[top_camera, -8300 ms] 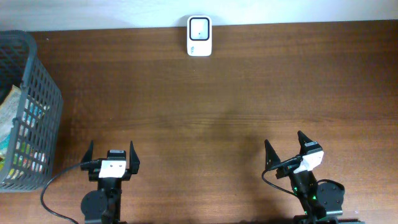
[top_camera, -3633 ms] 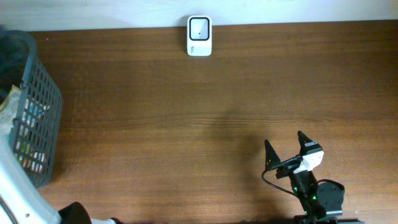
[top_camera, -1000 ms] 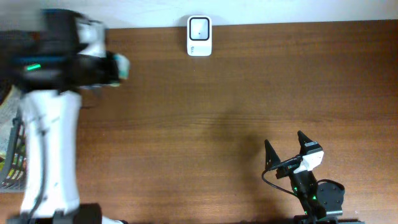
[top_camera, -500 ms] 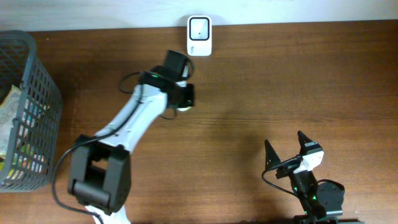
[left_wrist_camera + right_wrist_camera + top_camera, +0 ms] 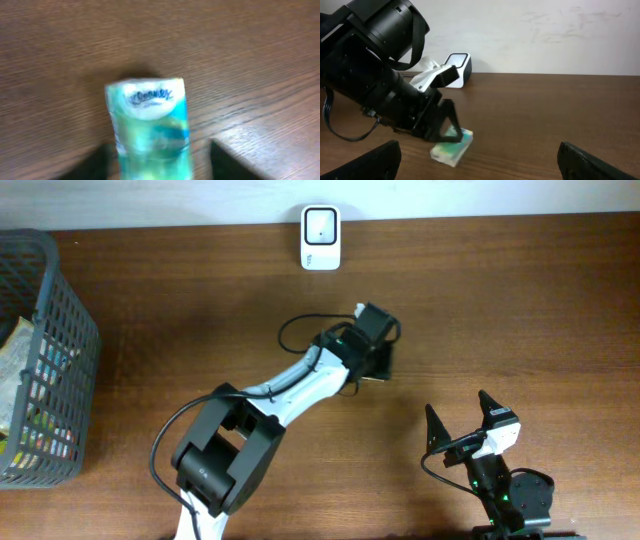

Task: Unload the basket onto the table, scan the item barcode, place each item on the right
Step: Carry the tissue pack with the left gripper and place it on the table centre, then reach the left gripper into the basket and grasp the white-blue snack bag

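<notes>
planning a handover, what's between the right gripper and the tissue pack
Bare table and a finger of the left gripper between right gripper and tissue pack, seen in right wrist view.

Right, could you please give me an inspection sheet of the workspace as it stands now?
Surface: brown wooden table, no spills seen.
Job's things: tissue pack lying on the table near its middle; white scanner at the far edge, apart from the pack.
Clutter: grey mesh basket at the left edge, with packets inside.
Claws: left claw open, straddling the tissue pack; right claw open at the near edge, holding nothing.
Cables: black cable looped beside the left arm's wrist; another at the right arm's base.
Surroundings: white wall behind the table.
</notes>
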`<state>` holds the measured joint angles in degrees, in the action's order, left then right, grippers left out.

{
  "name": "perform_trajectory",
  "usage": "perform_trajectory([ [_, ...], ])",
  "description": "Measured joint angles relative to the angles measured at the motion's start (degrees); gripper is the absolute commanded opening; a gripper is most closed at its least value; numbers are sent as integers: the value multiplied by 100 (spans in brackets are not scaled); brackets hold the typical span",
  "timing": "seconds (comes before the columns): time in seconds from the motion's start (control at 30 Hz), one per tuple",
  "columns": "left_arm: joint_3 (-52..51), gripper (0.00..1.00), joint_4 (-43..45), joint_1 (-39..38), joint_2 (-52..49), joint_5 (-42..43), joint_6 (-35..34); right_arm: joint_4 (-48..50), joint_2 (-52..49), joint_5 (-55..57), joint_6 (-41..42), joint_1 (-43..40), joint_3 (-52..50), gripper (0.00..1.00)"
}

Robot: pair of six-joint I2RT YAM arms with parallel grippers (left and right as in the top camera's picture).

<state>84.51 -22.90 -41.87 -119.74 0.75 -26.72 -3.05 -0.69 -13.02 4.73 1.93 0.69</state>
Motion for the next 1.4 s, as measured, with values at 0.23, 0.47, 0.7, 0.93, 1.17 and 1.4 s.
perform_trajectory([
  [0.23, 542, 95, -1453, 201, 70, -407, 557, 0, 0, 0, 2, 0, -2, 99],
  [0.47, 3040, 99, -4061, 1600, 1375, -1414, 1073, 0, 0, 0, 0, 0, 0, 99],
  [0.7, 4009, 99, -5056, 4618, 3034, -1867, 975, -2, 0, 0, -2, 0, 0, 99],
  [0.93, 3659, 99, -5672, 7355, 2933, -1279, 704, -2, 0, -2, 0, 0, -2, 99],
  [1.17, 2505, 99, -5515, 8703, 2415, -754, 566, 0, 0, 0, 0, 0, 0, 99],
  [1.4, 1425, 99, -4968, 9029, 1875, -693, 525, -2, 0, 0, -2, 0, 0, 99],
])
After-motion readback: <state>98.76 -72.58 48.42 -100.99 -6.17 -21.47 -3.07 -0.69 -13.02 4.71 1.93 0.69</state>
